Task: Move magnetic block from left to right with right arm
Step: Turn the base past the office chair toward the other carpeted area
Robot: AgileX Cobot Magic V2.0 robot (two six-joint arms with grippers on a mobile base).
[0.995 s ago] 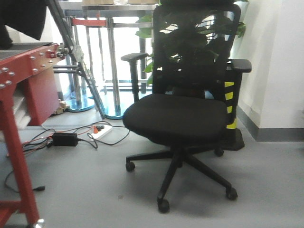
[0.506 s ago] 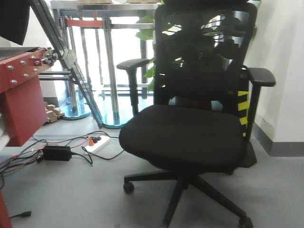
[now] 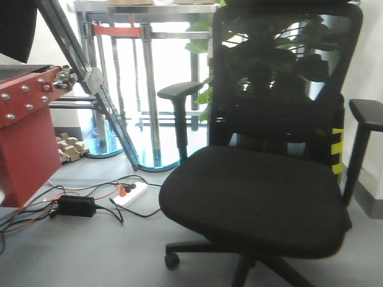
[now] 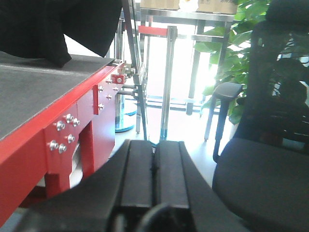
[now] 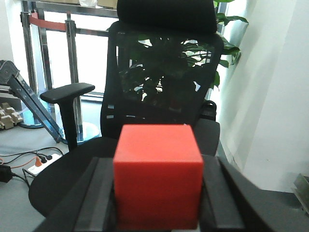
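Mid-carry, by the look of it. Gripping the block (image 5: 158, 174) at bottom centre of the right wrist view, between the two black jaws of the right gripper (image 5: 158, 195), spread just as wide as the cube and pressed on its left and right faces. Held off any surface, with a chair (image 5: 159, 72), a plant, metal rails and a white wall among the things beyond it.

In the left wrist view, left gripper (image 4: 154, 164) at bottom centre with jaws closed flat against each other, holding nothing. Pointing past the red-framed counter (image 4: 29, 92), which fills the left of that frame.

Next, probably: swing across to the right part of the counter, lower until the cube's underside meets the grey top, then part the jaws and lift straight up. Landing spot not visible from the right wrist, so cannot tell how far along the carry is. Worth keeping the cube level, given the grip on two smooth faces only.

No bin, tray or box for the block anywhere in view.
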